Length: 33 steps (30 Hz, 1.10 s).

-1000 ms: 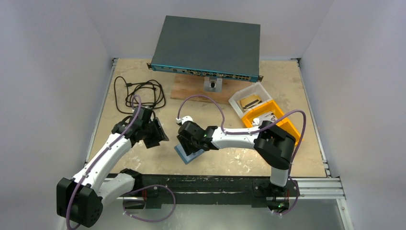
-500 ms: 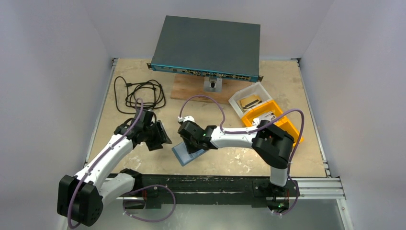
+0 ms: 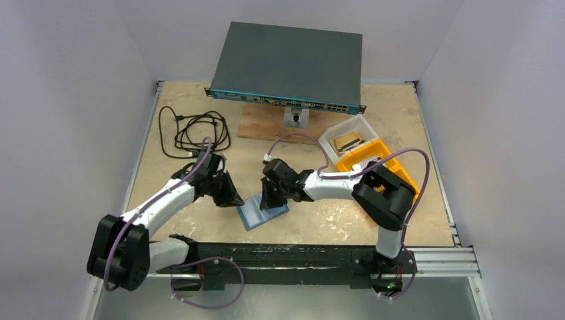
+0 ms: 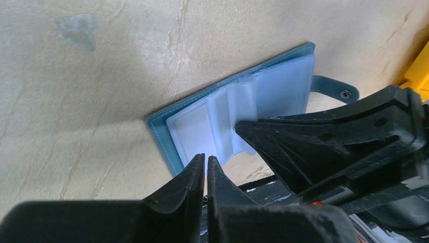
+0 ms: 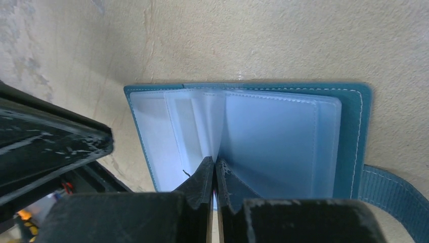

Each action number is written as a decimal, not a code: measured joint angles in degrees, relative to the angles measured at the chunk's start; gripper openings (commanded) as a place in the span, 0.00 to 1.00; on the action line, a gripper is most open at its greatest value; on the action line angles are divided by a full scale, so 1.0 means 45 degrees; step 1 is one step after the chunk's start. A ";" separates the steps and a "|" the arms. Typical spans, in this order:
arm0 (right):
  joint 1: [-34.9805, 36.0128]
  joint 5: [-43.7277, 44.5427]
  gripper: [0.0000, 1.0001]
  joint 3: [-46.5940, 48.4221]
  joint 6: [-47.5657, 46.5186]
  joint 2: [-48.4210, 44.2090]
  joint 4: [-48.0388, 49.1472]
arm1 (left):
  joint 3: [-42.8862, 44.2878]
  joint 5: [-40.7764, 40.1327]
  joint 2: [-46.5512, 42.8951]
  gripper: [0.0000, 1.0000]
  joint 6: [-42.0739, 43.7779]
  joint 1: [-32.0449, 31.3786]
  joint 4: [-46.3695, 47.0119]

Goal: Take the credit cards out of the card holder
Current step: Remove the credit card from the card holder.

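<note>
card holder lies open on the counter, low in the middle of the top view, clear pockets up, no credit cards showing. left tool and right tool have their jaws pressed together at the pockets' edge; whether either pinches a leaf i cannot tell. best to part one leaf gently with the cover pinned flat.

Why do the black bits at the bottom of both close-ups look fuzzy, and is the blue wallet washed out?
Left wrist view: the left gripper sits close to the lens, so it softens downward; the card holder is sharp, its clear pockets glaring pale. Right wrist view: same for the right gripper, table shadowed upper left. Top view: evenly lit, sharp.
</note>
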 measured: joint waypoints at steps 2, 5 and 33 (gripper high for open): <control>-0.0151 -0.0316 0.00 -0.0277 0.0272 -0.0058 0.0389 | -0.0073 0.0131 0.0452 0.00 -0.0015 -0.0165 0.0340; -0.0321 -0.0670 0.00 -0.0631 0.0646 -0.0131 0.0908 | -0.0180 0.0321 0.1107 0.00 -0.0068 -0.0525 0.0913; -0.0447 0.1180 0.18 -0.1117 0.0194 -0.1418 -0.0447 | 0.0015 0.0947 0.3230 0.00 -0.0486 -0.0879 0.1525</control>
